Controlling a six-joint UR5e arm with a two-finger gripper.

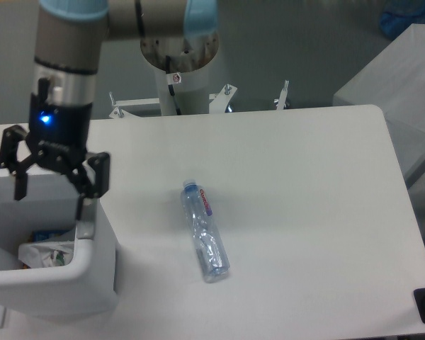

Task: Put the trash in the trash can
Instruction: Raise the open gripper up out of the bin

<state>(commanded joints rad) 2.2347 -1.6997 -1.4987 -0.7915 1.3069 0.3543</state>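
Note:
My gripper [54,190] hangs over the white trash can [92,273] at the lower left, with its black fingers [94,178] spread wide and nothing between them. Inside the can, below the gripper, lies the trash [46,256], a crumpled white wrapper with small dark print. It rests against the can's inner wall, apart from the fingers. The can's left part runs out of the frame.
A crushed clear plastic bottle [205,230] with a blue cap lies on the white table [304,212], right of the can. Something blue [48,234] shows inside the can behind the wrapper. The arm's base [178,71] stands at the table's far edge.

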